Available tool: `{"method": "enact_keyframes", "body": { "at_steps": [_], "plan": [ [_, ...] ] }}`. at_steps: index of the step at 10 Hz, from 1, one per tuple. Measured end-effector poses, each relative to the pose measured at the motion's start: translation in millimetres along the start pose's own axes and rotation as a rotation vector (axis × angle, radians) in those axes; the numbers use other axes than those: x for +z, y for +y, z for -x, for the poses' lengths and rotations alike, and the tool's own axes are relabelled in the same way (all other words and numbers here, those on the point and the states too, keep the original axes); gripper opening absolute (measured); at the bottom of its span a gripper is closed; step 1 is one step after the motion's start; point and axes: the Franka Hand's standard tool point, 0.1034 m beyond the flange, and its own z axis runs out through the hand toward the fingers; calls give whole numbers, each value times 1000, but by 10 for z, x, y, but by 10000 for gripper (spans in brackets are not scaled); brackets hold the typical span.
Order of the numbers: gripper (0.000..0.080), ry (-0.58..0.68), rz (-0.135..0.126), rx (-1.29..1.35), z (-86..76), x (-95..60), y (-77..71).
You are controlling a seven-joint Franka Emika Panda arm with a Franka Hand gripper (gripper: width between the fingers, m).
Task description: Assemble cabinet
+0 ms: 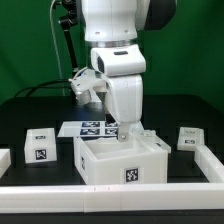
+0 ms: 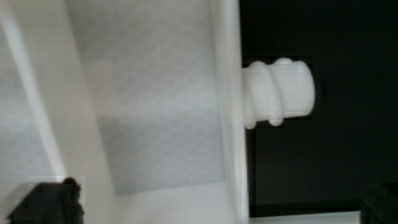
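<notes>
The cabinet (image 1: 120, 160) is a large white open-topped box with a square tag on its front, standing at the front middle of the table. My gripper (image 1: 128, 138) is lowered onto its top rear edge. In the wrist view the cabinet's inside fills the left part of the picture, and a round white knob (image 2: 279, 93) sticks out of its outer side. My gripper (image 2: 214, 205) is open; two dark fingers show at the picture's bottom corners, far from the thin wall edge. Nothing is held. A small white drawer block (image 1: 38, 145) lies to the exterior view's left, another (image 1: 190, 137) to its right.
The marker board (image 1: 92, 127) lies flat behind the cabinet. A long white border rail (image 1: 110, 192) runs along the front, with side pieces at the exterior view's left (image 1: 5, 156) and right (image 1: 210, 160). The table is black.
</notes>
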Motion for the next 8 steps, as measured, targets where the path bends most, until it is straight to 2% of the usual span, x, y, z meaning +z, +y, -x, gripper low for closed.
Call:
{"method": "enact_keyframes", "body": {
  "at_steps": [3, 5, 8],
  "plan": [
    [796, 5, -16, 10, -14, 73, -90],
    [796, 12, -34, 14, -12, 176, -145],
    [796, 12, -37, 39, -14, 194, -149]
  ]
}}
